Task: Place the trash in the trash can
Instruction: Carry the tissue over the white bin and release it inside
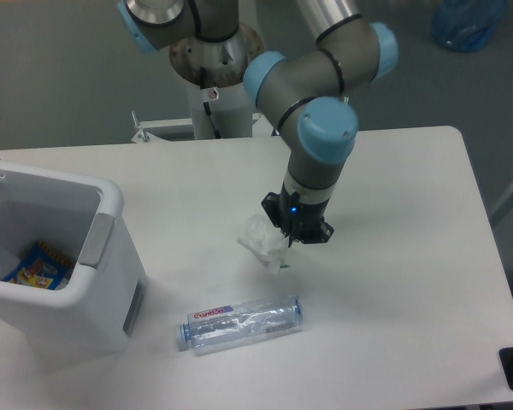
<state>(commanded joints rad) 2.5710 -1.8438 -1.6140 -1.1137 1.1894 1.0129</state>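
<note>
We see our arm reaching down over the table, wrist vertical, its gripper [292, 237] pointing downward with the fingers pinched closed on the tissue wad [264, 242].

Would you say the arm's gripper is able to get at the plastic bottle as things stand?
Probably not yet: the gripper looks shut on the tissue wad. The bottle itself lies uncovered on the table, nothing over it.

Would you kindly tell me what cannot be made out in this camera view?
- Hand: its fingers' hold on the tissue wad is hidden by the wrist.
- Trash can: cut off by the left edge; the colourful packet inside is too small to read.
- Bottle label: too small to read.
</note>
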